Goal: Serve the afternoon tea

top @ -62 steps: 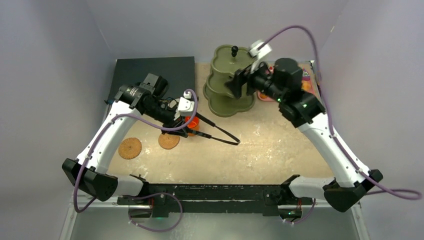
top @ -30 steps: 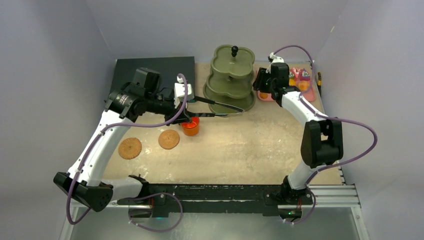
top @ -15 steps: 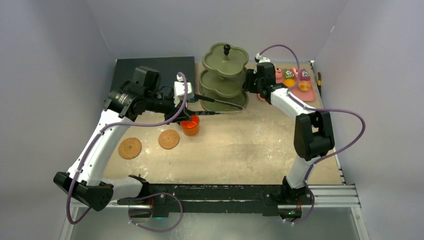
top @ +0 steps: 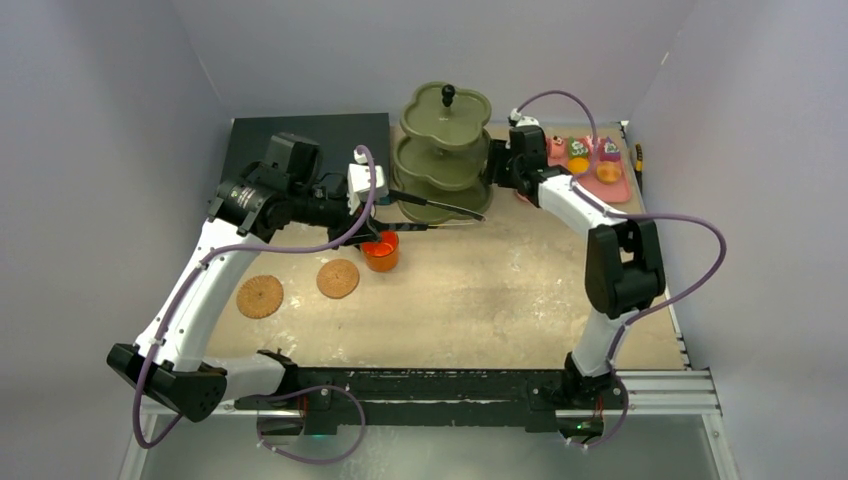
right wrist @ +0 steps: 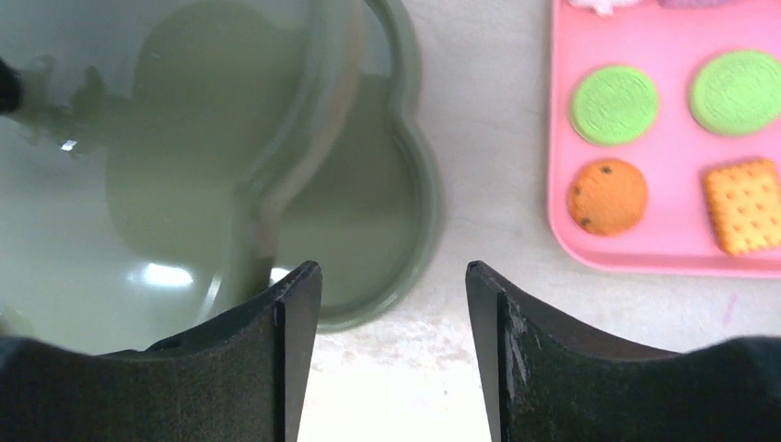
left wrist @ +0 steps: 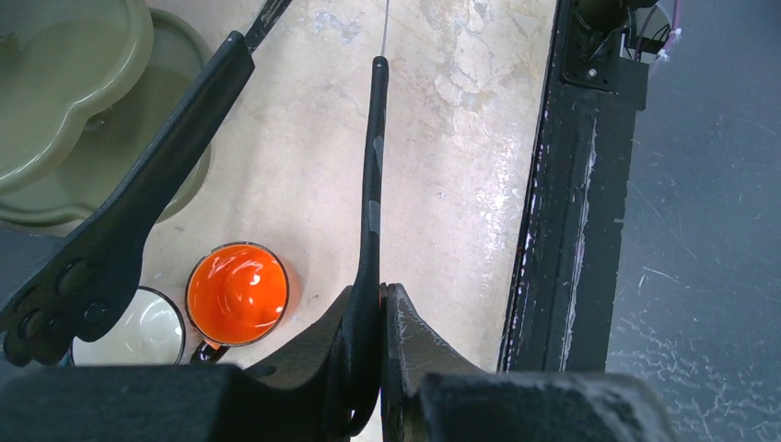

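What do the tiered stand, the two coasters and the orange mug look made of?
Three-tier stand: olive-green, smooth and semi-glossy with soft highlights; plastic or glazed ceramic, unclear which. Two coasters: likely cork, tan, matt, grainy. Orange mug: glossy, sharp glints inside; glazed ceramic or plastic.

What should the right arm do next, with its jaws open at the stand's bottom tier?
Probably lift the right gripper back, clear of the olive-green stand. Its jaws stand open, holding nothing, with the bottom tier's rim at their tips; the biscuits wait on the pink tray.
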Action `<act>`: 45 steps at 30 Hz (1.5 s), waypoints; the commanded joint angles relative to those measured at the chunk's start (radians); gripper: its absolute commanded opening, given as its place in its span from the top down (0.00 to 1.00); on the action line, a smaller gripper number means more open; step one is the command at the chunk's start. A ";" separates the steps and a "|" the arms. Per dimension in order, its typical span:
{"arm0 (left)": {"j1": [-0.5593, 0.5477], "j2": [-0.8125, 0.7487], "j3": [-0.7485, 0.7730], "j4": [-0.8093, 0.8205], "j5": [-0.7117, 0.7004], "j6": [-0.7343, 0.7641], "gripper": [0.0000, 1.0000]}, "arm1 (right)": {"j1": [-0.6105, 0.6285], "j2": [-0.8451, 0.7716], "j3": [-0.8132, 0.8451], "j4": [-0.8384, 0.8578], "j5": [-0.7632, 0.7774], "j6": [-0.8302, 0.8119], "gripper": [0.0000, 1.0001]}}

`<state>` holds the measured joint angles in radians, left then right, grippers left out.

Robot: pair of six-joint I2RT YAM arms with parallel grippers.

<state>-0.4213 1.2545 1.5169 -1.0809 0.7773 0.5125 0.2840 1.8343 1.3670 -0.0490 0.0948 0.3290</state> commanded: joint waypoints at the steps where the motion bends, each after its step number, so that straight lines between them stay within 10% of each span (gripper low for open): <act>1: 0.004 -0.004 0.038 0.005 0.011 0.006 1.00 | -0.080 -0.084 -0.072 0.009 0.025 0.029 0.37; 45: 0.003 0.026 0.085 -0.031 0.000 0.019 1.00 | -0.121 0.273 0.127 -0.031 0.092 -0.056 0.63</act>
<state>-0.4210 1.2800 1.5539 -1.1221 0.7540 0.5179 0.1688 2.1170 1.4773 -0.0666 0.1551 0.2832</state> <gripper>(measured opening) 0.104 0.379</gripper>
